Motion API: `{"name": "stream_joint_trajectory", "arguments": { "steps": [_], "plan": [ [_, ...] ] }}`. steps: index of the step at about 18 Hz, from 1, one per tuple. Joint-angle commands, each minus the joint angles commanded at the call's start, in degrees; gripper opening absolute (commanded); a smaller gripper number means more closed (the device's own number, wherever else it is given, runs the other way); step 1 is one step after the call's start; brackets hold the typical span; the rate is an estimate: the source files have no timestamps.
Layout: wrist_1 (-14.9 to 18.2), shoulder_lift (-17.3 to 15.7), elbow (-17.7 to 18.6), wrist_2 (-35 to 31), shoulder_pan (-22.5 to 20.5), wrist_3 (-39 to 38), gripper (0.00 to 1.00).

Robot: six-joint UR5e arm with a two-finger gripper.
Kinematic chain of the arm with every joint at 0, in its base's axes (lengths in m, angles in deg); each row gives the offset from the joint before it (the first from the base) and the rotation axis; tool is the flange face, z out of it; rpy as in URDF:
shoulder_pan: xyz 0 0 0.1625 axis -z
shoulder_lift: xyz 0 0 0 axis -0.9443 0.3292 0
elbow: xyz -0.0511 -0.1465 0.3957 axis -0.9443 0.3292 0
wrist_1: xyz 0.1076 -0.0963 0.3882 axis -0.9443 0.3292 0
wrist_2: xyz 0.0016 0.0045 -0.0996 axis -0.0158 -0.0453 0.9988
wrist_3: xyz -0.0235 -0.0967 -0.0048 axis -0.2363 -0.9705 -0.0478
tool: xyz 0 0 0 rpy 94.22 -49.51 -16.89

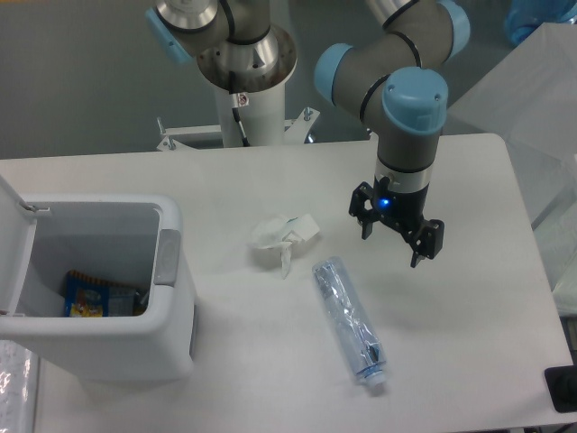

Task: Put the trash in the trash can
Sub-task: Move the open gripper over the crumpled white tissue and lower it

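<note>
The gripper [395, 239] hangs above the white table [469, 316] with its 2 fingers spread apart and nothing between them; a blue light glows on its body. It sits to the right of both pieces of trash and touches neither.

The crumpled white tissue [282, 236] lies on the table near the middle, left of the gripper. Just below and to the right of it lies the crushed clear bottle [348, 320], stretched diagonally with its white cap toward the near edge of the table.

The trash can [171, 298] stands at the left side of the table, well apart from the tissue, its lid [13, 248] swung up and open. A blue and yellow wrapper [88, 296] lies inside it.
</note>
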Motion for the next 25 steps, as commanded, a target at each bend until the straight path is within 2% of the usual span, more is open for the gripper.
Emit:
{"name": "stream_joint_trajectory", "arguments": {
  "steps": [4,15,21,25],
  "plan": [
    [0.0,0.0,0.4,0.0,0.2,-0.1,1.00],
    [0.0,-1.5,6.5,0.5,3.9,-1.5,1.00],
    [0.0,-4.5,12.8,0.2,9.7,-1.6,1.00],
    [-0.1,-3.9,14.5,0.0,11.7,-1.8,1.00]
  ]
}}
